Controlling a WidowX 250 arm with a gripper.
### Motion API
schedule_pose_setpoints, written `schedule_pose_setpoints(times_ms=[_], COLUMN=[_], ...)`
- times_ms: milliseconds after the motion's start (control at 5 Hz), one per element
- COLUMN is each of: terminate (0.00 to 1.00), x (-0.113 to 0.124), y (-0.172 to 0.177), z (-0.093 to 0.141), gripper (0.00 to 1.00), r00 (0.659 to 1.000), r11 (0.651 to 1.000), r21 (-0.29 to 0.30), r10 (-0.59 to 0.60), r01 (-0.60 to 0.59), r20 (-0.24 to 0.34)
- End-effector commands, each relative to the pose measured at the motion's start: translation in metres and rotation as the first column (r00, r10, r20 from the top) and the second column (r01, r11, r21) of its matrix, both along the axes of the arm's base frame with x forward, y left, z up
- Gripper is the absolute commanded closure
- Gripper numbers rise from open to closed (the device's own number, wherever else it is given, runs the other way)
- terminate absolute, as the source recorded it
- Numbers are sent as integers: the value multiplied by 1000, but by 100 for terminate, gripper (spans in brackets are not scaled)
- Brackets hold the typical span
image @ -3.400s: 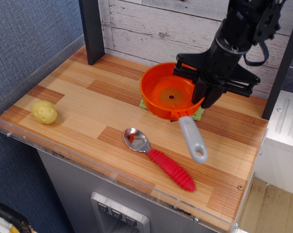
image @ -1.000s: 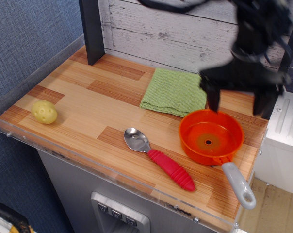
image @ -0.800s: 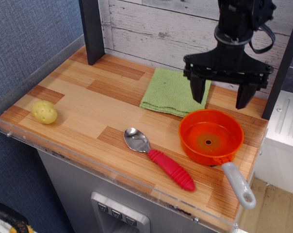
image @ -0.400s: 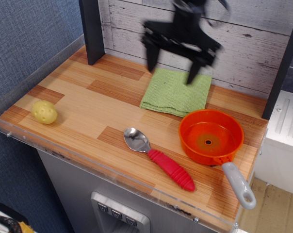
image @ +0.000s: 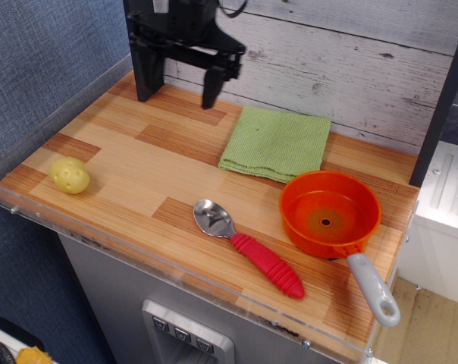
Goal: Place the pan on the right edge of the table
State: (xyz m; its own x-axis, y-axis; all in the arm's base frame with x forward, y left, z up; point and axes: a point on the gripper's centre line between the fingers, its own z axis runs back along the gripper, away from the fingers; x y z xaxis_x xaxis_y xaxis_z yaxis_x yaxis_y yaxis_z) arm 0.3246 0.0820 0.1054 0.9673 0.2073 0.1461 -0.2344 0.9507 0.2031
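The orange pan [image: 330,213] sits flat on the wood-plank table [image: 138,163] near its right edge. Its grey handle [image: 373,290] points toward the front right corner and reaches over the edge. My gripper [image: 177,87] is open and empty, raised above the table's back left part, far from the pan. Its two black fingers [image: 211,87] hang down apart.
A green folded cloth [image: 276,142] lies at the back middle. A metal spoon with a red handle [image: 248,248] lies at the front middle. A yellow ball-like toy [image: 69,174] sits at the front left. A black post [image: 142,45] stands at the back left. Clear acrylic edging [image: 176,269] lines the front.
The pan was carried from the cloth to the table's right side and let go. My open gripper then rose and swung left across the back to the back left.
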Motion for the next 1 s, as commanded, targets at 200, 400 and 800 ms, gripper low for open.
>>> schedule_pose_setpoints(times_ms=[200,400,800], terminate=[0,0,100], x=[9,6,1], y=[76,82,92], z=[-7,-15,-17], gripper=[0,0,0], r00=[998,997,991], r11=[998,997,991], r21=[-27,-12,-13], r10=[63,77,134], r01=[-62,-77,-134], r20=[30,15,13])
